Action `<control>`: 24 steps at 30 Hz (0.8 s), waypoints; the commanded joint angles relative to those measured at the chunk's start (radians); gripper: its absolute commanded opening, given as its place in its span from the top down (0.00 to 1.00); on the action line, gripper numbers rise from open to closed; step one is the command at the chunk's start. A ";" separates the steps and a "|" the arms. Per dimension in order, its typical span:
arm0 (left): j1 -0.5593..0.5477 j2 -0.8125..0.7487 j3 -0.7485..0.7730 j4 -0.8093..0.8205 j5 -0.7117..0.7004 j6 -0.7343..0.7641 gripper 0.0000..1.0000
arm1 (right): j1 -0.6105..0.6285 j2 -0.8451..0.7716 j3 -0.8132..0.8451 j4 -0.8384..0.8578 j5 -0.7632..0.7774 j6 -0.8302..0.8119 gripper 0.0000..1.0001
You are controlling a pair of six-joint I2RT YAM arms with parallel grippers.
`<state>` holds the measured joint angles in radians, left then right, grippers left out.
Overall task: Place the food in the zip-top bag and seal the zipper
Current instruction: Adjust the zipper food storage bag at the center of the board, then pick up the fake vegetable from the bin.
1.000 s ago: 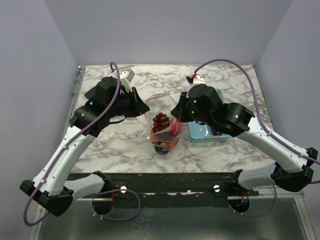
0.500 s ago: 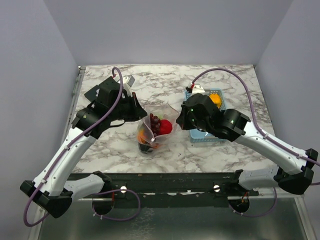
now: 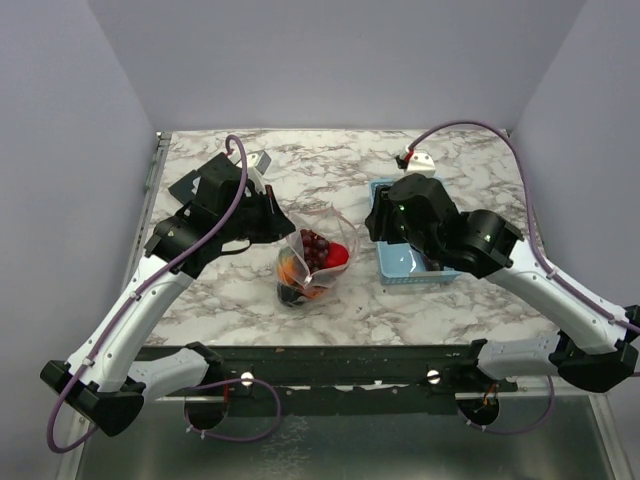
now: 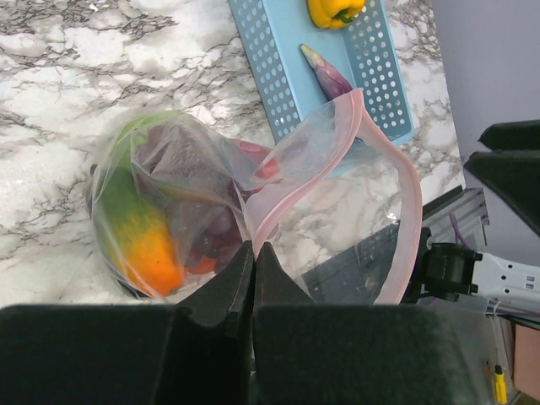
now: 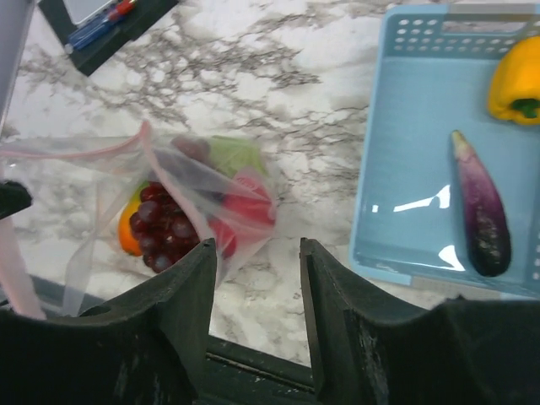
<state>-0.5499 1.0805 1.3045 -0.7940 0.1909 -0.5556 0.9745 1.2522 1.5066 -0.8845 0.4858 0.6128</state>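
- Pinched together, the left fingers [image 4: 254,263] grip one lip of the zip-top bag [image 4: 211,169] and hold its mouth up. The right fingers [image 5: 198,278] stand wide apart with nothing between them, above the surface [image 5: 278,76] just beside the bag, on its basket side.
- The bag rests on the surface, bulging at the bottom, with its mouth gaping. The zipper [image 4: 403,194] runs round that mouth unjoined, its two sides well apart.
- Inside the bag lie the dark grapes [image 5: 160,215], the red tomato [image 5: 249,202], the green cabbage [image 5: 229,156] and the orange pumpkin [image 4: 156,253]. Whatever lies beneath them is too blurred to name.
- Near the bag, on its right, the light-blue basket [image 5: 405,126] holds a purple eggplant [image 5: 481,202] and the yellow piece [image 5: 516,80]. The two are apart from each other and neither is bagged yet.
- By my reckoning the filling is well past half. Those two pieces have yet to go in, and then the mouth must be brought together and the zipper pressed closed along its length.
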 commanded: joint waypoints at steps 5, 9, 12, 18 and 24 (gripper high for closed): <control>0.002 -0.017 0.005 0.019 -0.027 0.022 1.00 | -0.149 -0.046 0.015 -0.132 0.067 -0.043 0.47; 0.002 -0.017 0.009 0.022 -0.022 0.023 1.00 | -0.265 -0.083 -0.078 -0.095 -0.004 -0.053 0.44; 0.002 -0.020 0.009 0.022 -0.020 0.026 1.00 | -0.340 -0.094 -0.154 -0.062 -0.054 -0.050 0.44; 0.002 -0.024 0.015 0.022 -0.010 0.031 1.00 | -0.457 -0.078 -0.311 0.021 -0.108 -0.035 0.41; 0.002 -0.030 0.012 0.022 -0.009 0.033 1.00 | -0.574 -0.051 -0.485 0.149 -0.189 -0.026 0.40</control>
<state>-0.5499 1.0801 1.3045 -0.7910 0.1898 -0.5369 0.4618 1.1847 1.1038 -0.8444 0.3779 0.5781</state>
